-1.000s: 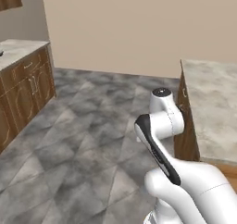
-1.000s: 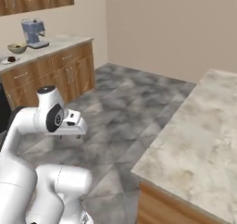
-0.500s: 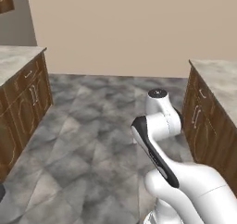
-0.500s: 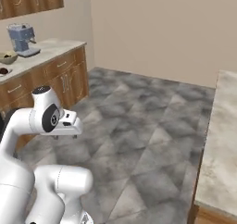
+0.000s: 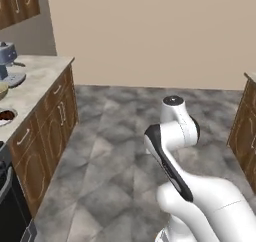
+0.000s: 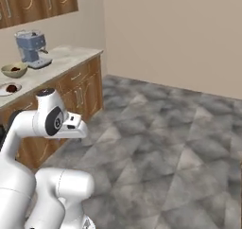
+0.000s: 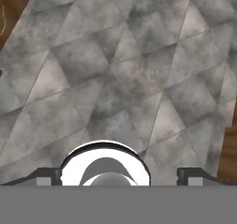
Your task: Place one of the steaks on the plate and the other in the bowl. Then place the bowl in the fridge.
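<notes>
**Bowl and plate on left counter, each bearing a steak; hand over bare floor**

The bowl stands upright on the marble counter, just beside the blue-grey coffee machine. A dark steak lies inside it. The plate lies flat on the same counter, nearer the robot and apart from the bowl, with a second steak on it. Both pieces are too small to give a long axis or heading.

The right base view shows the bowl whole but cuts the plate at its left edge. The left base view cuts both at its left edge: a sliver of the bowl, and part of the plate with its steak; it also shows a black appliance at the counter's near end.

The hand view looks down on grey stone floor, with wooden cabinet fronts at its corners. The gripper shows two fingertips set wide apart at the bottom edge, nothing between them.
</notes>
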